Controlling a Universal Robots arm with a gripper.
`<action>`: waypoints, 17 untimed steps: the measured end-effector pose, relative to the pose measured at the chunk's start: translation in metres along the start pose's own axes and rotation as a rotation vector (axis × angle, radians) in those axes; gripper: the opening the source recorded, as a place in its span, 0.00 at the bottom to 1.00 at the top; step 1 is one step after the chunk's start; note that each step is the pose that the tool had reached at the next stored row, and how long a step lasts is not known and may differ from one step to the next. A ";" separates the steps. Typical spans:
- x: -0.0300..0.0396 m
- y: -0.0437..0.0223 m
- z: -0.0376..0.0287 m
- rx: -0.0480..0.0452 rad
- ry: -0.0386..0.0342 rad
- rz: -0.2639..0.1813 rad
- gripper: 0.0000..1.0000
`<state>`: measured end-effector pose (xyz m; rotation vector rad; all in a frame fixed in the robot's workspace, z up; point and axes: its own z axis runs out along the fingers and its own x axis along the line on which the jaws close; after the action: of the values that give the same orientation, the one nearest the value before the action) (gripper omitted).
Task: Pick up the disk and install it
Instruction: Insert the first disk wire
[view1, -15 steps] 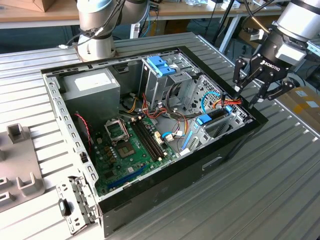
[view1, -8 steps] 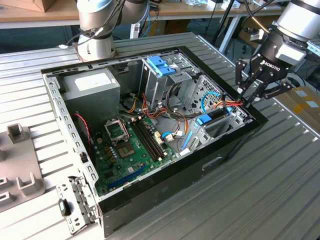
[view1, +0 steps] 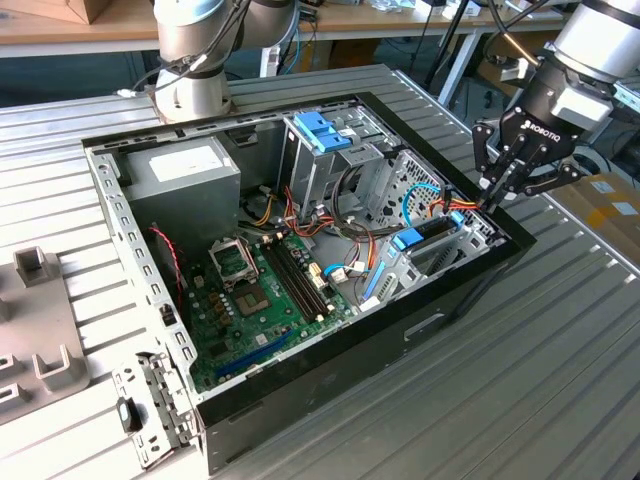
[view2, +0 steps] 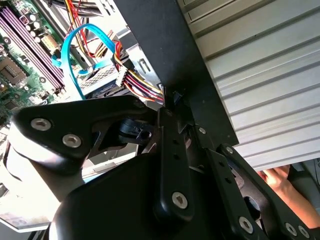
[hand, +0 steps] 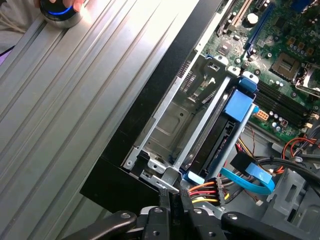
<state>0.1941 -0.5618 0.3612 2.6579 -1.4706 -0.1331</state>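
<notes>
Your pincer sits at the case edge, fingers closed on the coloured wires. The disk stands seated in its bay, beside the cable bundle.

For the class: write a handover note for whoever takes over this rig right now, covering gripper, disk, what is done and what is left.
Gripper: shut on the coloured wires, at the case wall beside the disk bay.
Disk: on edge in the bay, blue frame uppermost.
Done: disk is in the bay.
Left: cannot tell whether it is fully seated; check this.
</notes>
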 end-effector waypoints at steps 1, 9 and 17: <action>0.0001 -0.0001 0.0000 0.0000 0.0000 0.000 0.20; -0.0008 -0.0006 -0.0007 0.0002 -0.0003 0.000 0.20; -0.0148 0.0012 -0.0075 0.0031 -0.0043 -0.001 0.19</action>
<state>0.1863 -0.5495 0.3692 2.6622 -1.4725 -0.1369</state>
